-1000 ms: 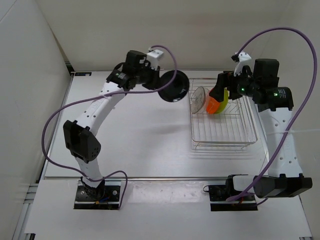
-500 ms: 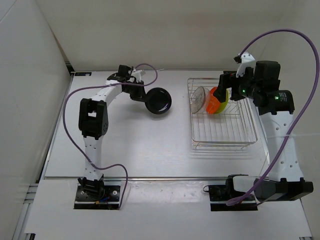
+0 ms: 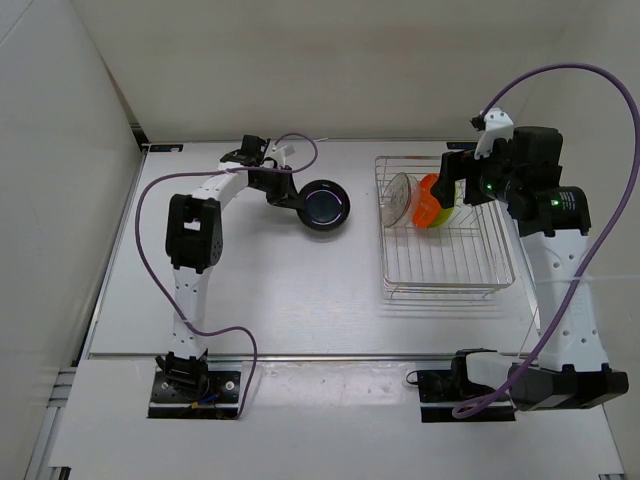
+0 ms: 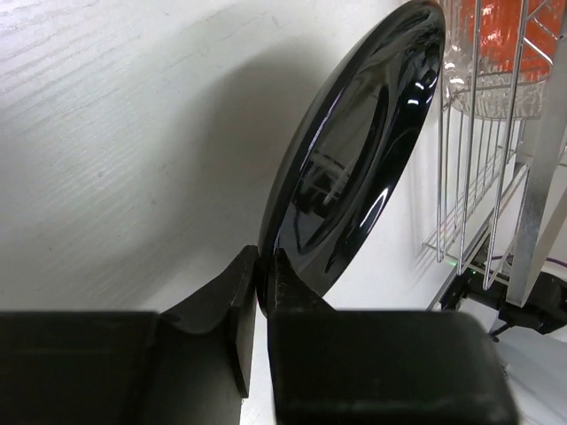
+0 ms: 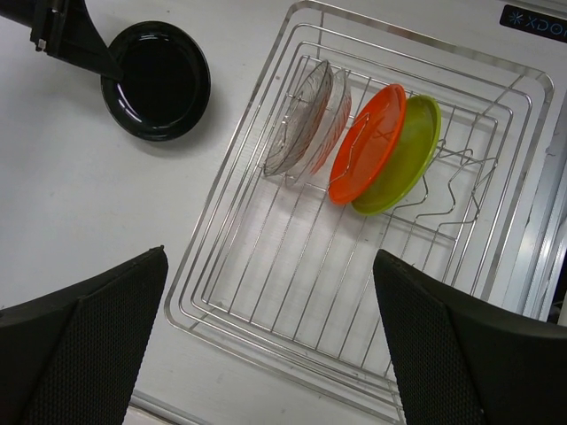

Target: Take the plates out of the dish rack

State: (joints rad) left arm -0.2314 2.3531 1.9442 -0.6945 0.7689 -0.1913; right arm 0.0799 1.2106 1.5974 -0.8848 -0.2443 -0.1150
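Left pincer [image 4: 260, 288] is clamped on the rim of the black plate [image 4: 354, 159]. The two matte black fingers [image 4: 221, 310] pinch the edge, one on each face. The plate is glossy, round and shallow with a raised lip, and the rack wires reflect in it. From the left wrist view it tilts over the table [image 3: 300, 290]. From above it looks almost flat and low, but I can't tell whether it touches the surface.

The table is matte white with a faint grain. A strip of it shows between the black plate and the dish rack [image 3: 445, 291], so the two are near but apart.

The rack is thin bright wire: rectangular, with low sides, rounded corners and parallel floor bars. The plates stand on edge in its far half, leaning:
- The clear plates [image 5: 306, 119] are on the left, ribbed and see-through.
- The orange plate [image 5: 368, 142] is to their right, smooth and opaque.
- The yellow-green plate [image 5: 409, 155] sits right behind the orange one, overlapping it.
- Hardly any gap separates the clear plates from the orange one.

The near half of the rack is only wire floor.

Right pincer [image 5: 270, 341] is spread wide and holds nothing. It hangs above the rack, and its textured black pads [image 5: 80, 345] frame the rack's near edge in the wrist view. The rack's right rail runs close to my right arm.
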